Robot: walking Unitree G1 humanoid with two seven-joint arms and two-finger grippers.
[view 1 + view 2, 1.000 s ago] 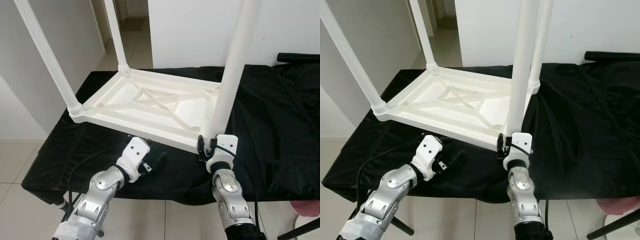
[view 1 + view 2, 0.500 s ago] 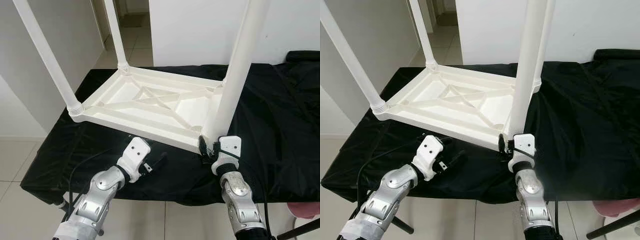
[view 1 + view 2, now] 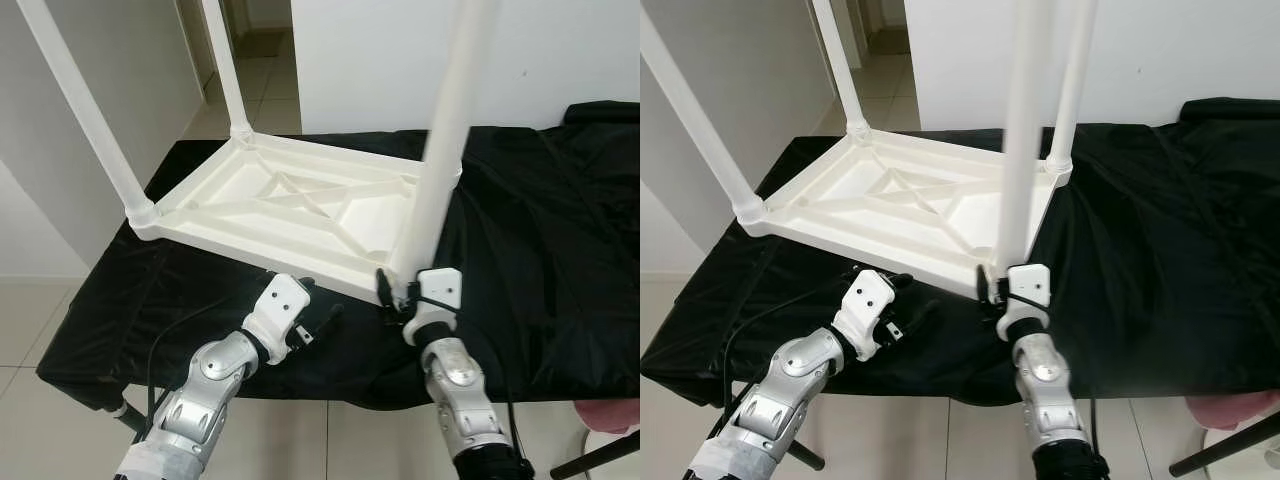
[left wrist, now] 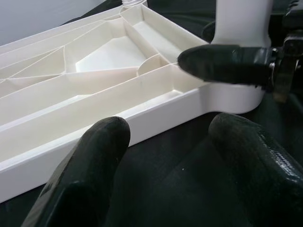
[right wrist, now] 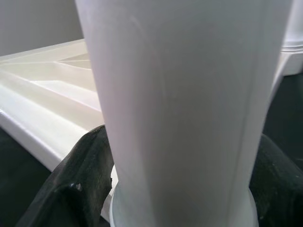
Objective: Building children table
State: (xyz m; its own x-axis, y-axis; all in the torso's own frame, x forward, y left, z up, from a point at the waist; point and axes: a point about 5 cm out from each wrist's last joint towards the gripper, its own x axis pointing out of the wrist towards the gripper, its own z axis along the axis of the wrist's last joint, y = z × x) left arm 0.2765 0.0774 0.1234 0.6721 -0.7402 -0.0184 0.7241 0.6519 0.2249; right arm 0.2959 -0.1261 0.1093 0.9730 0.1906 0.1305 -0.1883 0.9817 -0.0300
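Four legs: white, all standing up from the corners of the upturned tabletop (image 3: 290,210); far-left leg (image 3: 225,70), near-left leg (image 3: 85,115), far-right leg (image 3: 1072,85), near-right leg (image 3: 440,150).
Tabletop: white plastic, underside up, ribs and a diagonal cross brace showing; it lies on the black cloth (image 3: 560,250), toward the robot's left half of it.
Cloth: covers a bench; wrinkled, hanging over the near edge.
Right gripper (image 3: 398,292): at the base of the near-right leg, at the tabletop's near-right corner; fingers (image 5: 85,175) clenched around the leg, one on each side, as the right wrist view shows.
Near-right leg, seat: foot sits in the corner socket; leans slightly toward the robot's right as it rises.
Left gripper (image 3: 318,318): low over the cloth, just in front of the tabletop's near edge, left of the right gripper; fingers (image 4: 90,165) spread apart, grasping nothing.
Left wrist view: looks along the near edge to the corner socket, where one right-gripper finger (image 4: 222,64) lies across the leg's base.
Floor (image 3: 30,340): pale tiles around the bench.
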